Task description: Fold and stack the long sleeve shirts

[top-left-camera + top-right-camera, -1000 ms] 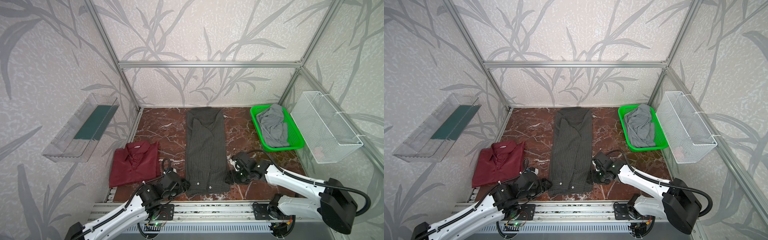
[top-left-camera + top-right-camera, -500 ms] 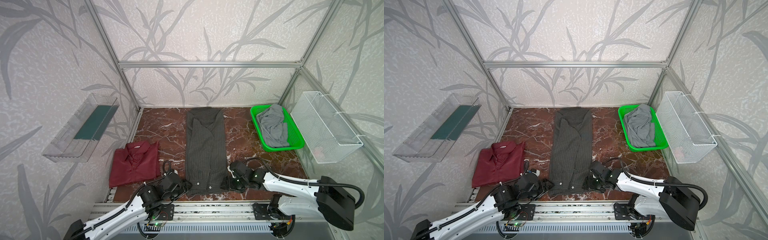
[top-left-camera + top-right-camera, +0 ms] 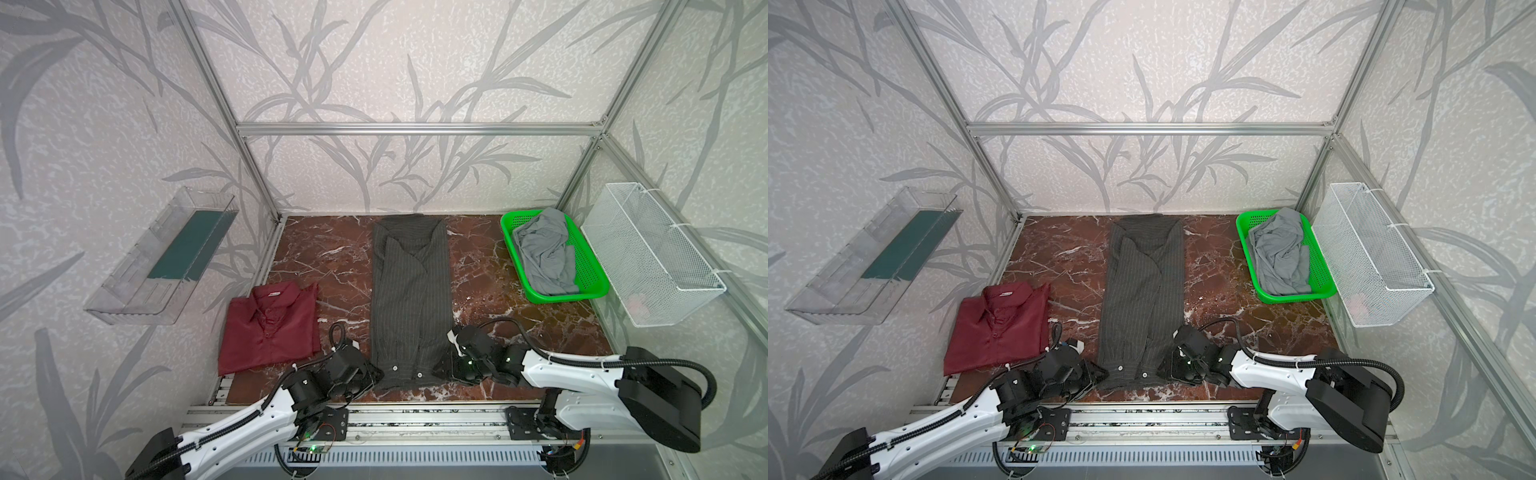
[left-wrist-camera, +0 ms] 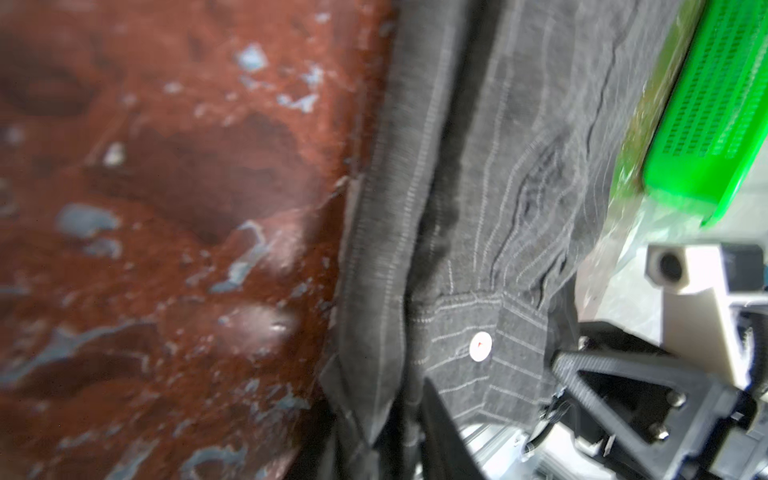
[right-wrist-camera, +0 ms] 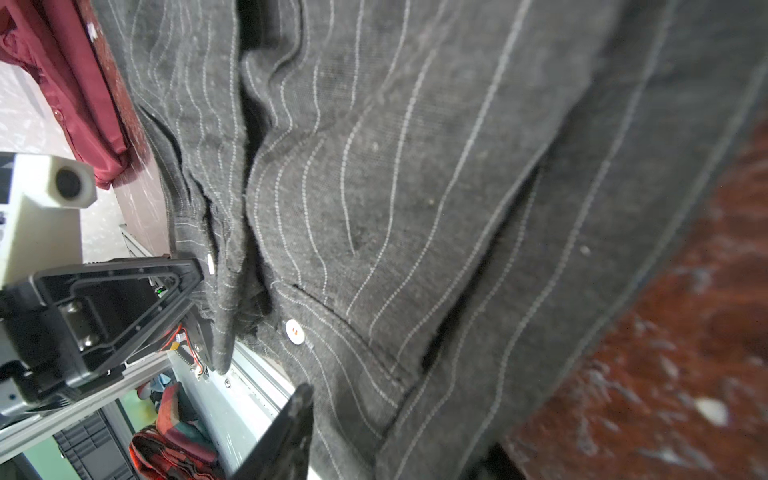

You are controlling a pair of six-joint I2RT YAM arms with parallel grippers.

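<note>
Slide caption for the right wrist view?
Charcoal-grey pinstriped shirt fills the frame, a white button showing, dark red shirt beyond.

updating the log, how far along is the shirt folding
Done: the red shirt lies folded on the left. In hand: the striped grey shirt is a long strip with sleeves folded in, and the jaws of the left arm and right arm are at its near corners. Left: fold it up, stack it on the red one.
</note>
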